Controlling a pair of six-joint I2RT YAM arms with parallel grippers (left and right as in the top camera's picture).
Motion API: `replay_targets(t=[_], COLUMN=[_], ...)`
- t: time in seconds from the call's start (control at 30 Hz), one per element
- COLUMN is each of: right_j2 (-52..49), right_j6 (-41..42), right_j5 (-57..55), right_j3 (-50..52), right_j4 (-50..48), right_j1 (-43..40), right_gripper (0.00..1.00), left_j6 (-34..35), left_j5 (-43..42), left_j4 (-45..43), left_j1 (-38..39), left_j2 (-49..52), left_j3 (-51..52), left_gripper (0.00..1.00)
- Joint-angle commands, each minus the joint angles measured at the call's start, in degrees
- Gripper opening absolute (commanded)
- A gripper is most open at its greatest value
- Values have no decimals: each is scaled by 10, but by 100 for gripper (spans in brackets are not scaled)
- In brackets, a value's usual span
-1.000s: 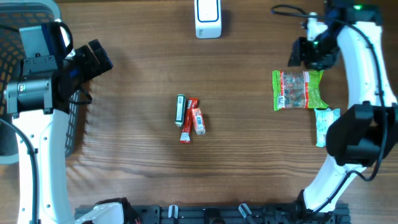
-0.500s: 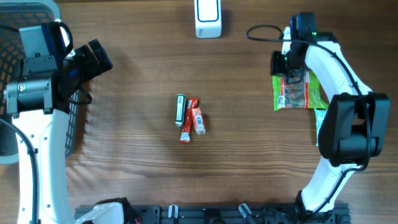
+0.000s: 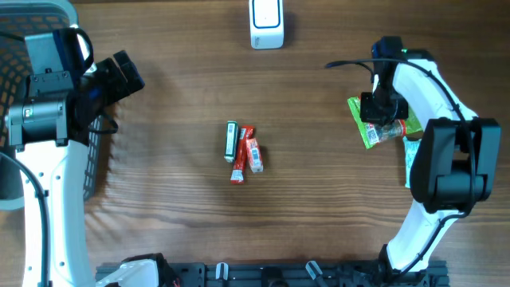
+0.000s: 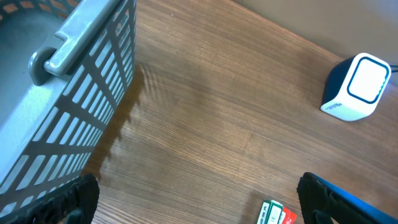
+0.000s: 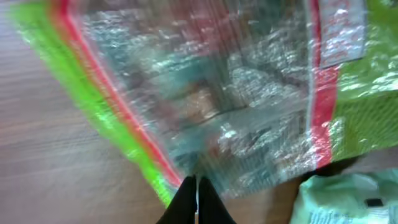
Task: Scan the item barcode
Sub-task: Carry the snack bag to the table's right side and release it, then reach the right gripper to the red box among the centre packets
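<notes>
Two arms rise from the near edge of the wooden table [image 3: 319, 215], one at 7 o'clock and one at 5 o'clock. On the right, the arm runs up its side and bends back over a pale green packet [image 3: 413, 159], with its wrist turned down at about 2 o'clock. The right gripper [image 5: 196, 190] is pinched tight with no gap, its tips closed on the green edge of the snack bag [image 3: 382, 134]. That bag lies askew on the wood, its clear, crinkled window facing up, just beside the pale packet. On the left, the arm stands at 9 o'clock against the grey basket [image 4: 74, 93], and the left gripper [image 3: 123, 73] points toward the table's middle, its jaws spread wide with nothing between them. At the centre a green bar [image 3: 231, 141] and red sachets [image 3: 249, 153] lie side by side, touching. Farthest off, at 12 o'clock, the white scanner [image 3: 265, 24] sits on the far edge, well apart from the bag.
</notes>
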State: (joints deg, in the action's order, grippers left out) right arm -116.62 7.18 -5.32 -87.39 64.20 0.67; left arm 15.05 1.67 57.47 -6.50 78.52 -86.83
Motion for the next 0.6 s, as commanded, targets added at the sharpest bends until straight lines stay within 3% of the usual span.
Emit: replay_targets(t=[0.0,0.1,0.17,0.37,0.57], right_j2=[34,68,93,130,129], right_j6=[-42,-36,-9,50,100], right_j5=[214,296,298,289,279], right_j3=[-70,-80,-80,-80,-50], right_j4=[32,45,46,28,-23], right_j1=[20,57,92,213,303], right_gripper=[16,39,59,100,96], left_j6=[-12,-12,-12,-12,-12], left_j5=[3,4,4,3,4], left_j4=[-2,-2,-2,-2,-2], left_j1=[-2,-2,-2,-2,-2], left_j2=[-4,-4,-4,-4,-4], left_j3=[-5,-5,-5,-5,-5], left_gripper=[100,100,100,100,100])
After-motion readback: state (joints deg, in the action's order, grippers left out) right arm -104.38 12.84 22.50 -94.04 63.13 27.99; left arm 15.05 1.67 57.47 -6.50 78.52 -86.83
